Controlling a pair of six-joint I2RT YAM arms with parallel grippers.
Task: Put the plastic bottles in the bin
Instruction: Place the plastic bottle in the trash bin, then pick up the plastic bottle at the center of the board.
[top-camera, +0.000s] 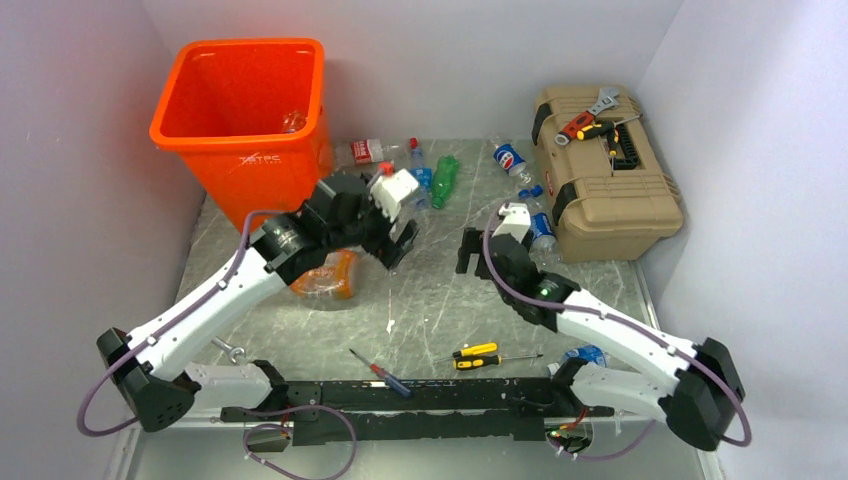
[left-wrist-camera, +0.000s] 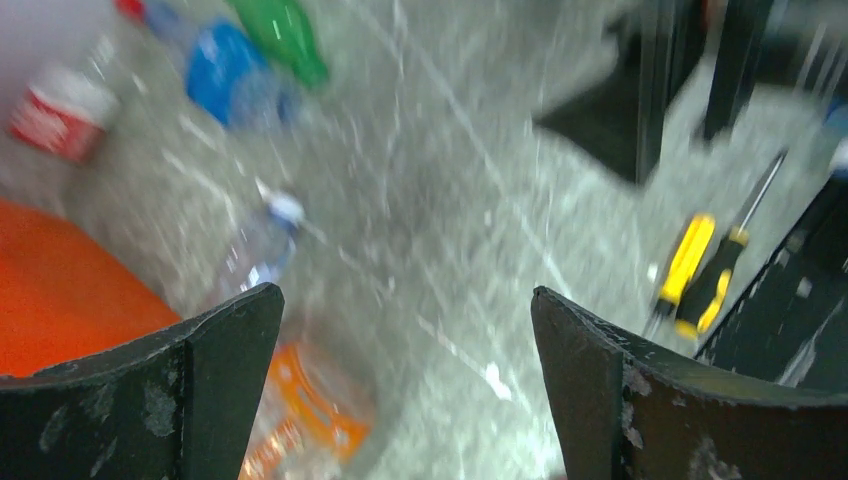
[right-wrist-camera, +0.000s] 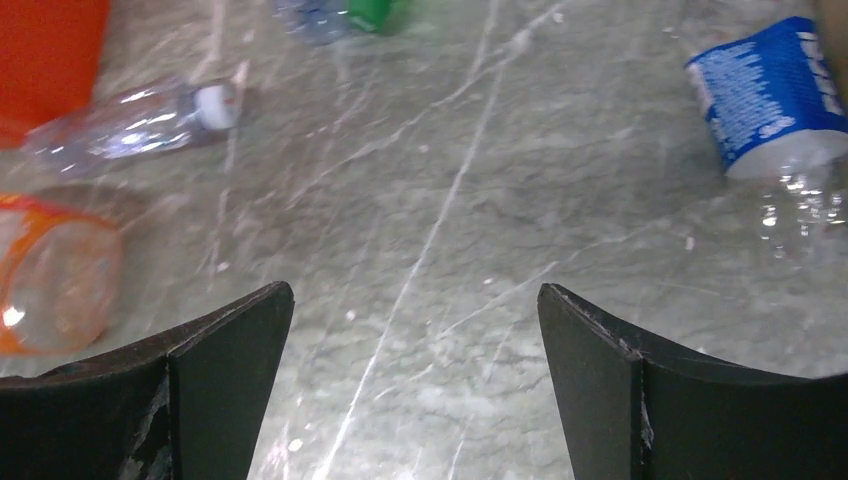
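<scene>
Upper left of the top view stands the bin, and one clear bottle shows inside it near the right wall, so I'd say this job is barely begun. Upper right, the tan toolbox sits with tools on its lid, crowding the bottles beside it.

On to the arms. The left gripper hangs just right of the bin, jaws spread wide, nothing in them. The right gripper hovers at centre, spread too and empty.

Plenty of plastic bottles lie out on the tabletop. The big orange-labelled bottle is below the bin, half tucked under the left arm. At top centre come the green bottle, the red-labelled bottle and the blue-labelled bottle. One more, the toolbox-side bottle, lies hard against the box, awkward to reach.

Smallest, at lower centre: the yellow-handled screwdrivers, which should be left alone.
</scene>
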